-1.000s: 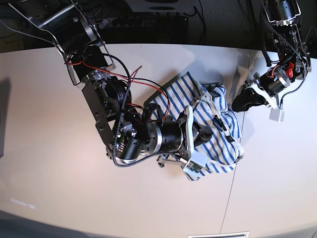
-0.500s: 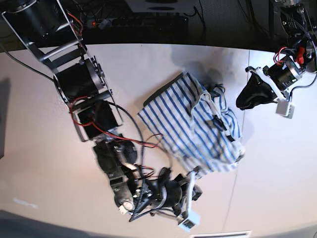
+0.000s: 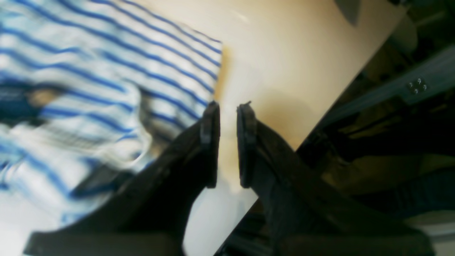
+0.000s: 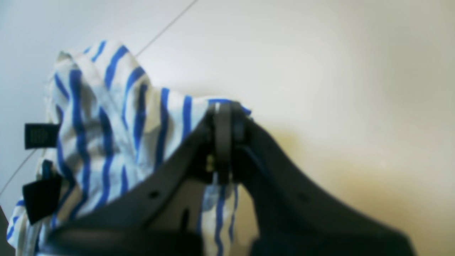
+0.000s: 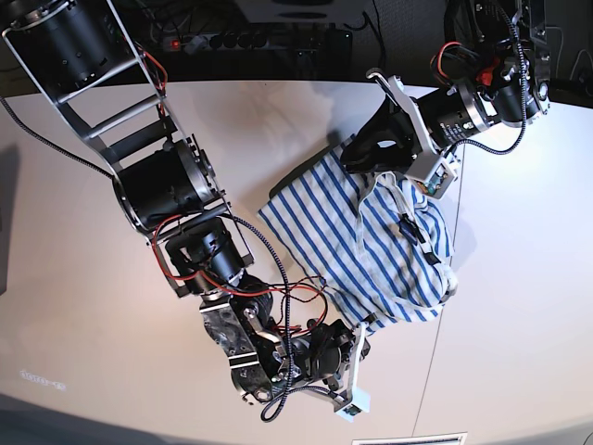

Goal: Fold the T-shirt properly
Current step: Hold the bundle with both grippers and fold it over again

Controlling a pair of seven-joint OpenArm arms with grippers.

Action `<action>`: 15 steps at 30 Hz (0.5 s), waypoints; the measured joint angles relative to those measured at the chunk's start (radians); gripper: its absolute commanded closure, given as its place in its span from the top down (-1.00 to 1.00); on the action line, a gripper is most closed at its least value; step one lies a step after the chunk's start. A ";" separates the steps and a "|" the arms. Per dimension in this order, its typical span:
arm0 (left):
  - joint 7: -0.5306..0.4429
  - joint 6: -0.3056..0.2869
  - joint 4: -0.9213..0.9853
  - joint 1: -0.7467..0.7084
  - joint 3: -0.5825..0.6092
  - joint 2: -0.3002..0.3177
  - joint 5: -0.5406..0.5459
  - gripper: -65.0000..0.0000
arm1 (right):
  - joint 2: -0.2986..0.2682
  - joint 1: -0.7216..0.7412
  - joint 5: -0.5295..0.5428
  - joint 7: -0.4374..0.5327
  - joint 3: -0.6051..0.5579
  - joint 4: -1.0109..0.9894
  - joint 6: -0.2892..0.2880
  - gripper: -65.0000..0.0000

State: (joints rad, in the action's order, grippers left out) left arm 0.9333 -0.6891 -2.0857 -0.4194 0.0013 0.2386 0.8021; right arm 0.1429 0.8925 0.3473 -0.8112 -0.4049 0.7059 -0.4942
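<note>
In the base view, the right gripper is at the lower edge of the striped T-shirt, its jaws closed but empty. The T-shirt lies crumpled on the white table, between both grippers. The left gripper is just at the upper corner of the T-shirt, jaws narrowly apart, holding nothing.
</note>
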 measured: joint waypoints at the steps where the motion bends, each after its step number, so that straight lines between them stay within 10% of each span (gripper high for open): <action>1: -0.001 0.000 0.011 0.009 0.014 0.000 -0.010 -0.63 | 0.002 0.000 -0.001 0.000 0.000 0.000 0.000 -1.00; 15: -0.017 0.000 0.337 0.173 0.045 -0.034 -0.061 -0.63 | 0.002 -0.009 -0.001 0.028 -0.056 -0.123 -0.003 -1.00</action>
State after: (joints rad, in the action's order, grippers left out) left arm 0.9161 -0.6891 -1.7485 -0.2466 0.0463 0.2050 0.7414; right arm 0.1444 0.8837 0.3462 -0.7834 -0.4614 0.5827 -0.4973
